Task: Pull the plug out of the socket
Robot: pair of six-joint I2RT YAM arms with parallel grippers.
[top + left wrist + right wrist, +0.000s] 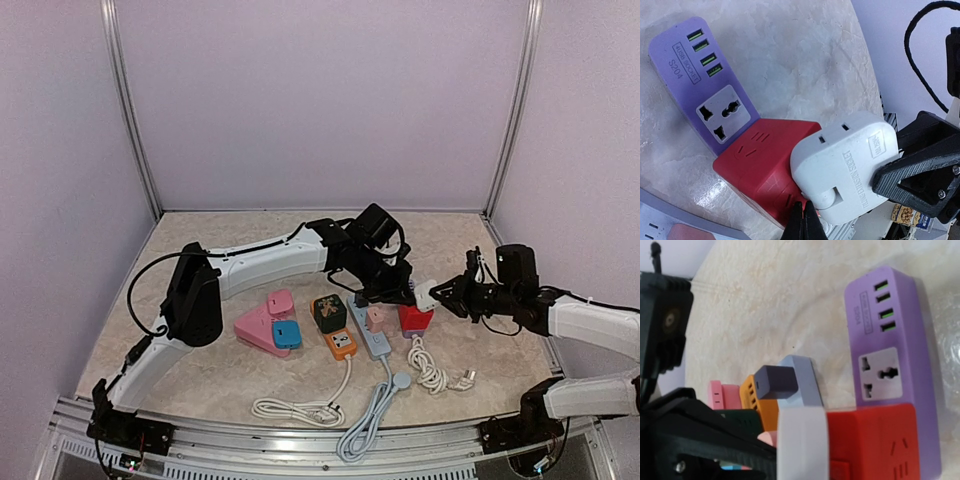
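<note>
right gripper [441,297] (jaws clamped) grips white plug [425,295] on red socket [415,321].

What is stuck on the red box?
A white plug, pinched by the right gripper. Its metal prongs are hidden where the plug meets the red box.

I see smooth, slightly shiny plastic on the white plug [840,170]. The red socket [755,160] and purple socket [700,85] look smooth and dull. The desk [790,55] looks like glossy stone. My right claw [440,297] is matt black.
</note>
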